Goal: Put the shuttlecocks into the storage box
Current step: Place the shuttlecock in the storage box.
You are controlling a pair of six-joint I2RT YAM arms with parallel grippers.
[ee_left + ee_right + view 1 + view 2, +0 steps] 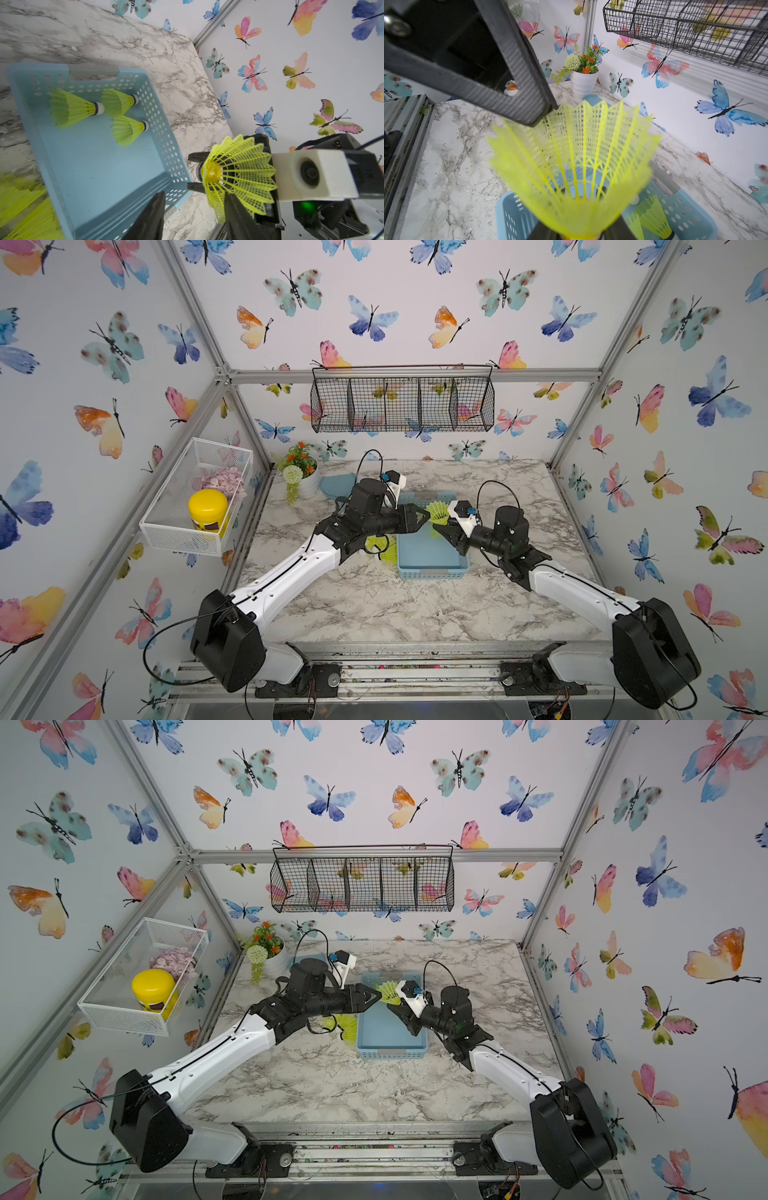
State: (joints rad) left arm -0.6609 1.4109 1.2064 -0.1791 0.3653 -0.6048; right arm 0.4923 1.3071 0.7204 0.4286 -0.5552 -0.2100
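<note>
The main risk sits at the skirt of the shuttlecock (239, 172), held up at the lower right of the left wrist view. One finger of the left claw (422, 516) lies against the mesh rim. If that arm pulls away at a slant, it could snag the lattice and drag the shuttlecock out of the other grip.

That grip is also small. The right claw (196, 171) is pressed together on the rounded tip alone, and a sideways tug could roll it or pop it free.

In a top view the shuttlecock hangs over the upper middle part of the box (430, 549). A drop from here might strike the wall and bounce onto the counter (374, 605).

The left claw is clearly spread, with an open gap between its fingers, and grips nothing. Three shuttlecocks (117, 101) lie inside the box at the upper left of the left wrist view. More shuttlecocks (384, 545) lie on the counter just beside the box's left wall.
</note>
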